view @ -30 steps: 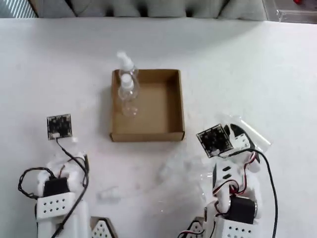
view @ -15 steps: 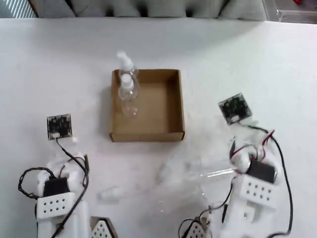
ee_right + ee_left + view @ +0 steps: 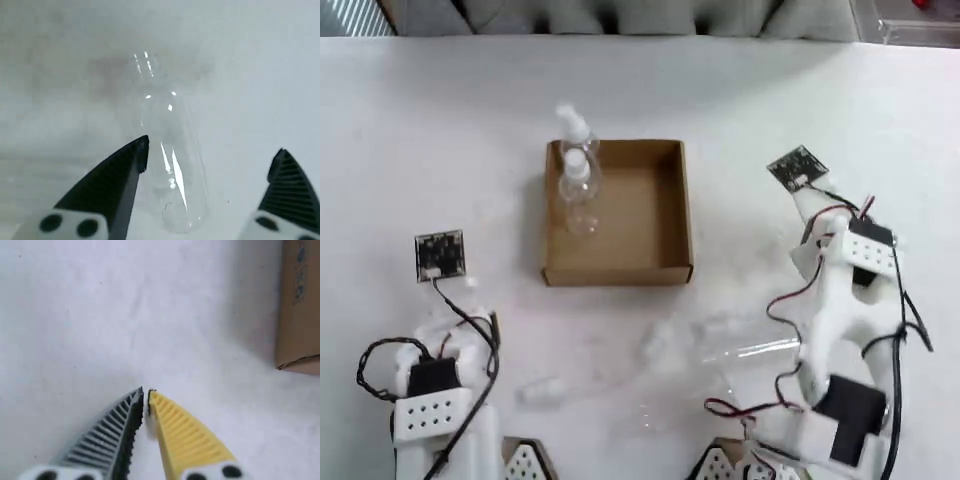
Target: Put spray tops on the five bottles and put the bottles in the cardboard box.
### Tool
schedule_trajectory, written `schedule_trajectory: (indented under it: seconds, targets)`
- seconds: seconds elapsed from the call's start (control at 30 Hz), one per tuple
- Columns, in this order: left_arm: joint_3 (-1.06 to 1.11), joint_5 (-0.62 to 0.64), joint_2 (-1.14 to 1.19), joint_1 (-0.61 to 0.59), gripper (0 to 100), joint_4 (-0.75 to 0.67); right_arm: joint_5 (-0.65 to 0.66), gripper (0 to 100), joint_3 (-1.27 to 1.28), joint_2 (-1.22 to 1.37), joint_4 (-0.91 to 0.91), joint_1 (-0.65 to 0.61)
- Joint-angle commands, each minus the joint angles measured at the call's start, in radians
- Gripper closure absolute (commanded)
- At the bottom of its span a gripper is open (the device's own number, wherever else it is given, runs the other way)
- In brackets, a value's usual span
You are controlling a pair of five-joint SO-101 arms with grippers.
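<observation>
Bottle [image 3: 172,165] lies below the parted right tool [image 3: 211,150].

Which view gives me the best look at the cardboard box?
The high view: it shows the whole cardboard box from above, open, with a spray-topped bottle inside. The left wrist view catches one outer wall at its edge.

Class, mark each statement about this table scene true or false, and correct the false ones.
1. The right tool is open. True.
2. A clear bottle lies on its side on the table below it. True.
3. The left tool grips a spray top. False: it is shut on nothing.
4. The cardboard box holds five bottles. False: far fewer; one topped bottle shows inside, by one side wall.
</observation>
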Motion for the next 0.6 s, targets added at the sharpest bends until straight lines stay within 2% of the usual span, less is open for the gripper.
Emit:
schedule_trajectory:
  seconds: [0.0, 0.17, 0.4, 0.57]
  targets:
    - [-0.006, 0.002, -0.016, -0.007, 98, -0.025, 0.006, 65.1, -0.114, 0.125, -0.001, -0.004]
    - [-0.006, 0.002, -0.016, -0.007, 98, -0.025, 0.006, 68.0, -0.193, 0.306, -0.001, -0.004]
    - [-0.006, 0.002, -0.016, -0.007, 98, -0.026, -0.003, 97.8, -0.269, 0.386, -0.001, -0.004]
    - [-0.006, 0.002, -0.016, -0.007, 98, -0.028, -0.138, 98.7, -0.342, 0.383, 0.013, -0.002]
